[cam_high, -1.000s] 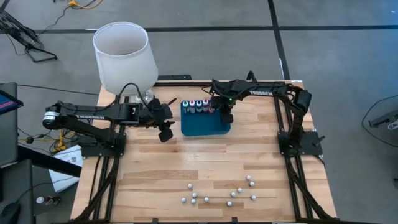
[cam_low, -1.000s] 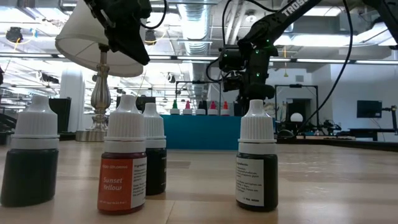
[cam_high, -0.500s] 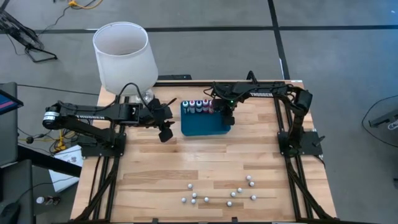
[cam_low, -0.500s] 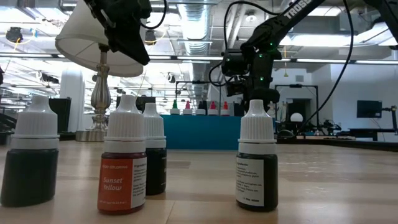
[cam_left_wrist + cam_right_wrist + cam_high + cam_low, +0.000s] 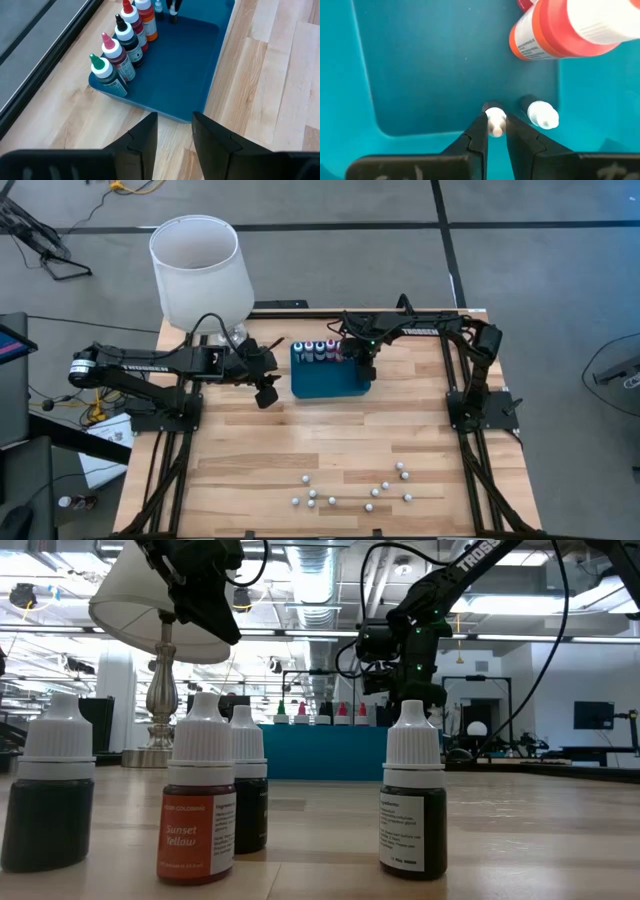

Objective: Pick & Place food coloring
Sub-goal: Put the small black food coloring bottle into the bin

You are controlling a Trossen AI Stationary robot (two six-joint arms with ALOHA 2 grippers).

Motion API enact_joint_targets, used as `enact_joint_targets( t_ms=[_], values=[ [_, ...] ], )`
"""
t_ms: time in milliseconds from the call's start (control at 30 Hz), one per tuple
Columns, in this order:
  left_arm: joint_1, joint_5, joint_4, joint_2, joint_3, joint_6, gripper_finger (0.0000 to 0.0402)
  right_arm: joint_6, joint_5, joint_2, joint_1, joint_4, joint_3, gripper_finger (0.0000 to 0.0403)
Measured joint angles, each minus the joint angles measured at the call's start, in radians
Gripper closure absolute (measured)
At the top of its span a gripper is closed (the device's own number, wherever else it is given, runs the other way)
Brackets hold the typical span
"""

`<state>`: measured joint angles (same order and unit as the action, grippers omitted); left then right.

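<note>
The right gripper [image 5: 494, 131] is down in a corner of the blue tray [image 5: 435, 65]. Its fingers are squeezed on the white cap of a tiny bottle [image 5: 494, 121], which stands on the tray floor. A second tiny bottle [image 5: 540, 113] stands just beside it, and a bigger orange bottle [image 5: 547, 30] is near.

To do this step well, the gripper should let go slowly and go straight up, so it does not knock the little neighbour over.

The left gripper [image 5: 174, 137] waits beside the tray with its fingers partly apart, holding nothing. More small bottles [image 5: 350, 488] stand loosely scattered near the front edge of the table [image 5: 250, 440]. A lamp [image 5: 198, 268] stands at the back corner.
</note>
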<state>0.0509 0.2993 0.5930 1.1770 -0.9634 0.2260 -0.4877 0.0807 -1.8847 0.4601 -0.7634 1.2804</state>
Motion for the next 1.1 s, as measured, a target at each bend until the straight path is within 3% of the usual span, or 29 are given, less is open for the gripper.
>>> enact_joint_targets(
  t_ms=[700,1100],
  values=[
    [0.0,0.0,0.0,0.0,0.0,-0.001,0.0288,-0.01,-0.004,-0.005,0.0,-0.017,-0.003,0.0295],
    [0.0,0.0,0.0,0.0,0.0,-0.001,0.0288,-0.019,-0.004,-0.005,-0.001,-0.086,0.069,0.0268]
  ],
)
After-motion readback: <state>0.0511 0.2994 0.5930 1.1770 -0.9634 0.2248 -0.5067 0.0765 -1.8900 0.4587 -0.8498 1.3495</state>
